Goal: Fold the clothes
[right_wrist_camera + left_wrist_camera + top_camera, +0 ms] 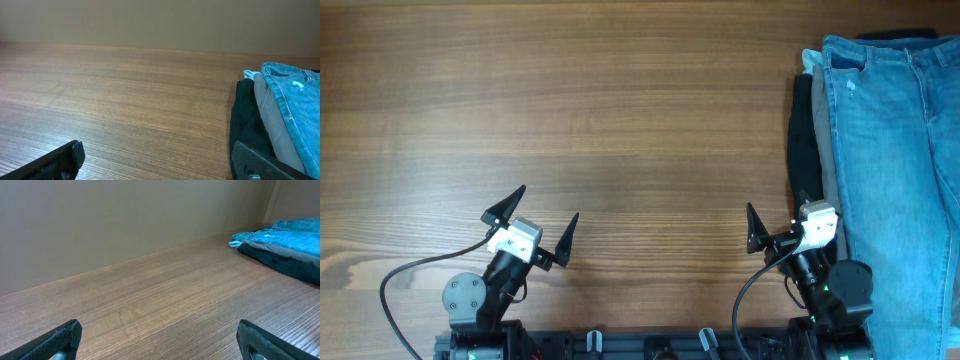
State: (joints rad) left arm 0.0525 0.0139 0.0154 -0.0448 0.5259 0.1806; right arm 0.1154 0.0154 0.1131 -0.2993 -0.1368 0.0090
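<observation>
The light-blue denim jeans [895, 170] lie flat at the far right of the wooden table [600, 110], topmost on a stack; a strip of grey-khaki trousers [828, 150] shows along their left edge, and left of that the edge of a black garment [804, 140]. The left gripper [546, 207] sits at the near left, well apart from the pile, jaws spread wide with nothing between them; the right gripper [778, 210] sits by the stack's near left edge, jaws likewise wide and empty, its right finger just beside the black garment; whether it touches the cloth I cannot tell.
</observation>
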